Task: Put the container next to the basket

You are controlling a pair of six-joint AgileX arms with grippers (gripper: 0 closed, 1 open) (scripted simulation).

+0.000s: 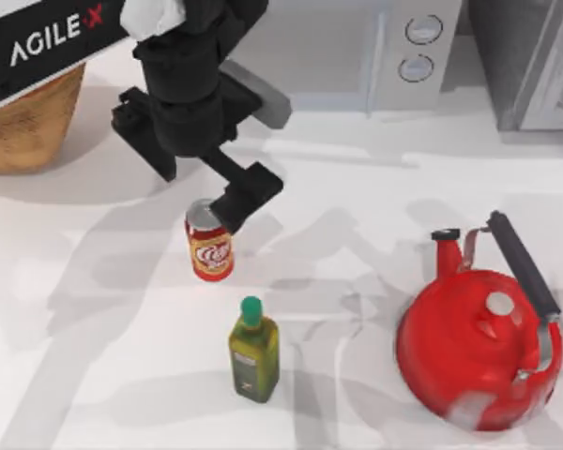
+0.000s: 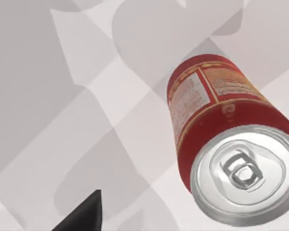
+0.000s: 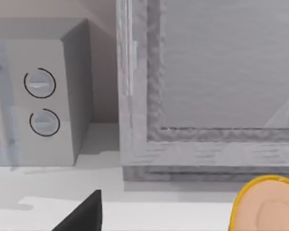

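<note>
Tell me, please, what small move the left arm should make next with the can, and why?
Probably lower the left gripper a little further around the can before closing. In the top view it sits at the can's silver top, and the left wrist view shows the can upright on the table with nothing gripping its sides. The basket waits at the table's far left, so a firm grasp should come first.

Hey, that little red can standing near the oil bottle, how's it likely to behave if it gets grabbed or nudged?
The red can stands upright and is taller than wide, so a sideways nudge would probably tip it. Its round body would likely roll once down. The smooth printed wall looks slippery, and probably dents under a hard squeeze. The left end effector hovers at its top.
</note>
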